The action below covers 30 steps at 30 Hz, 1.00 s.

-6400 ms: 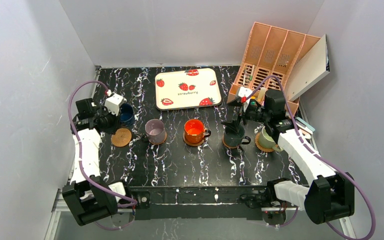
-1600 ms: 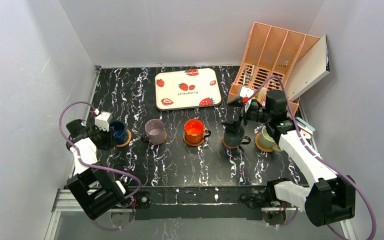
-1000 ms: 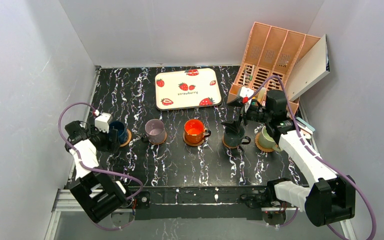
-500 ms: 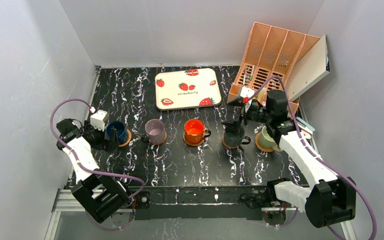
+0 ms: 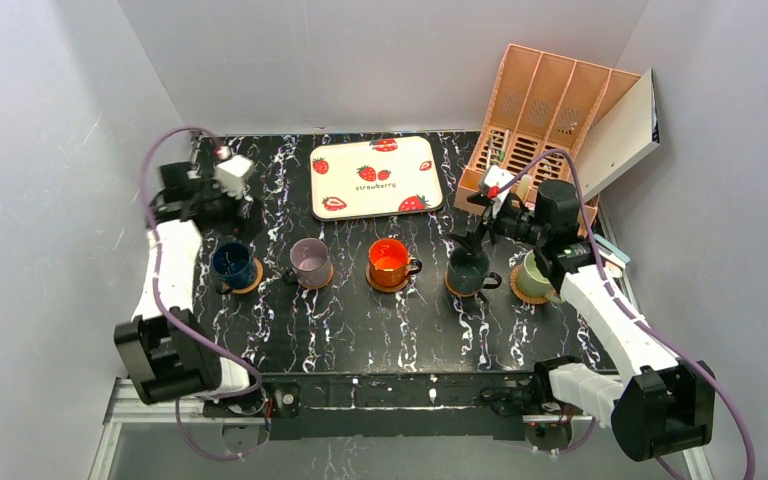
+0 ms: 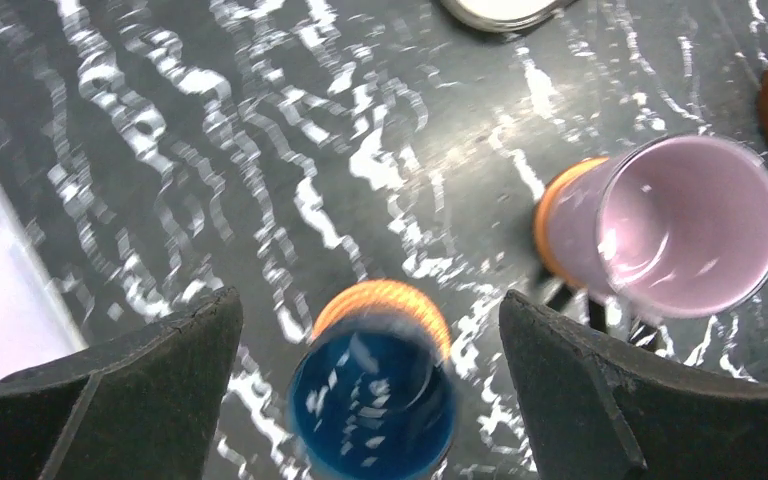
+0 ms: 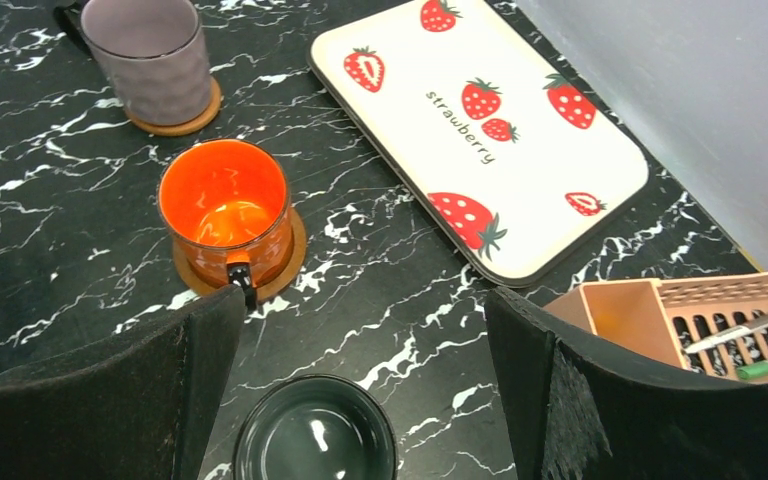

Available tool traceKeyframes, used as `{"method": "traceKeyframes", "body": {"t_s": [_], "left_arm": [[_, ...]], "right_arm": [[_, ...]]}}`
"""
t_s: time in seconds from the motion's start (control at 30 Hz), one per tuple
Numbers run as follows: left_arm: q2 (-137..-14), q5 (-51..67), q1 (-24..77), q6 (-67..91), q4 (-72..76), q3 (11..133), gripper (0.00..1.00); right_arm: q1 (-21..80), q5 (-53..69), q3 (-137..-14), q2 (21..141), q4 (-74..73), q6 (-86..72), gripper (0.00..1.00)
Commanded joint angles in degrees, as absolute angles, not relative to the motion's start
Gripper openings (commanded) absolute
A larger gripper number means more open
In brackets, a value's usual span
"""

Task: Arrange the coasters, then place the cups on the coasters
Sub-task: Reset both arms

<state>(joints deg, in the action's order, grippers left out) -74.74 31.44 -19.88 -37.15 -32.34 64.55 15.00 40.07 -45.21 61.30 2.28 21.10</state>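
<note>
My overhead view is evenly lit from above and sharp, with soft shadows on the tabletop [image 5: 360,320]. The left wrist view is smeared (worst of the three): the navy cup [image 6: 373,410] and the tabletop's white veins streak. The right wrist view is crisp; the orange cup [image 7: 225,205] shows glossy highlights inside.

The table [image 7: 50,210] has a black, white-veined marble look with a slight sheen. All 3 cups in the right wrist view, the orange cup [image 7: 224,207], mauve cup [image 7: 150,55] and dark green cup [image 7: 313,440], are glazed ceramic, the mauve one less glossy than the others. The coaster [image 7: 290,255] under the orange cup looks smooth and matt. The tray [image 7: 550,165] is smooth and semi-glossy. The file rack [image 5: 545,100] is perhaps matt plastic.
</note>
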Motion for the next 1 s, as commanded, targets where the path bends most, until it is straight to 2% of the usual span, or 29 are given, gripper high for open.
{"method": "traceKeyframes", "body": {"t_s": [0.0, 0.07, 0.13, 0.27, 0.53, 0.7, 0.77, 0.87, 0.97], "left_arm": [[-78.92, 17.42, -4.98, -27.49, -26.87, 67.2, 0.98], [-80.74, 13.61, 0.36, -26.98, -26.2, 68.27, 0.98], [-80.62, 14.53, 4.37, -27.47, -25.93, 67.86, 0.98], [-72.46, 26.79, 5.19, -31.97, -25.42, 60.44, 0.98], [-46.56, 31.03, 4.93, -24.83, -17.37, 44.3, 0.98], [-31.85, 24.41, 4.83, -22.63, -20.29, 42.49, 0.98], [-29.73, 20.08, 4.83, -22.02, -24.08, 44.52, 0.98], [-28.19, 14.96, 4.83, -18.53, -26.07, 45.73, 0.98], [-26.68, 14.84, 4.83, -16.89, -26.43, 44.34, 0.98]], "right_arm": [[14.59, 35.79, -46.79, 59.68, 5.02, 20.47, 0.99], [14.64, 33.66, -48.45, 60.04, 3.04, 20.28, 0.99], [14.59, 32.12, -51.45, 60.51, -1.94, 19.34, 0.99], [14.66, 28.21, -53.7, 57.53, -10.94, 13.83, 0.99], [14.63, 13.26, -42.14, 28.27, -7.58, 8.81, 0.99], [14.67, 15.06, -40.55, 13.32, -9.77, 6.7, 0.99], [14.6, 17.83, -40.4, 9.59, -10.8, 6.67, 0.99], [14.61, 20.84, -41.9, 8.62, -13.3, 5.3, 0.99], [14.72, 20.86, -42.11, 8.99, -12.68, 3.65, 0.99]]}}
